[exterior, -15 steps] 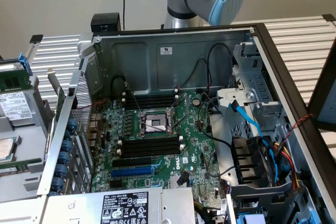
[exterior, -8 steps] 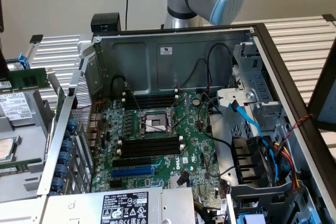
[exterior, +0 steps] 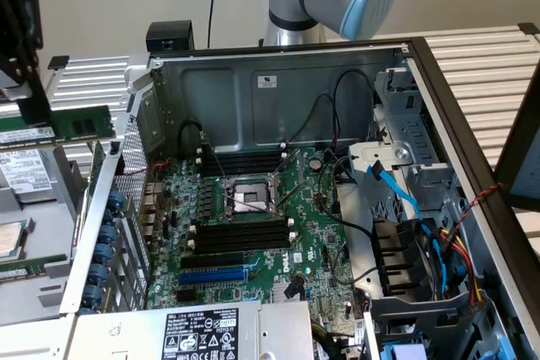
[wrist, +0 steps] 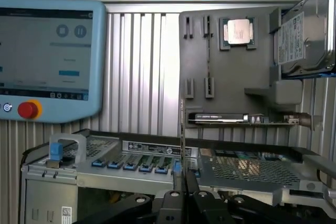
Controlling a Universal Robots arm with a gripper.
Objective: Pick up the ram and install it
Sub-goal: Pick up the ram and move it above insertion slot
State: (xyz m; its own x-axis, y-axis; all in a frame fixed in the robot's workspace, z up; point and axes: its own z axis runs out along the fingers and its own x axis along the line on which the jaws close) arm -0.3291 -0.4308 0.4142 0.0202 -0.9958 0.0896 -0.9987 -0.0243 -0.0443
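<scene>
Gripper [wrist: 181, 203] was found clamped on the ram [exterior: 80, 126], fingers [wrist: 169, 208] pressed to both faces, outside the open case [exterior: 278, 99] at the exterior view's left. A perforated case wall [exterior: 126, 196] stood between it and the black memory slots [exterior: 240, 236] flanking the CPU socket [exterior: 249, 200]

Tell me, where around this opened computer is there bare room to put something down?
Bare: the ribbed metal tabletop on the exterior view's right, between the wall of the open grey computer case and a dark panel. Crowded: inside the case, black cables and a blue flat cable tangle between the green motherboard and the grey drive cage.
</scene>
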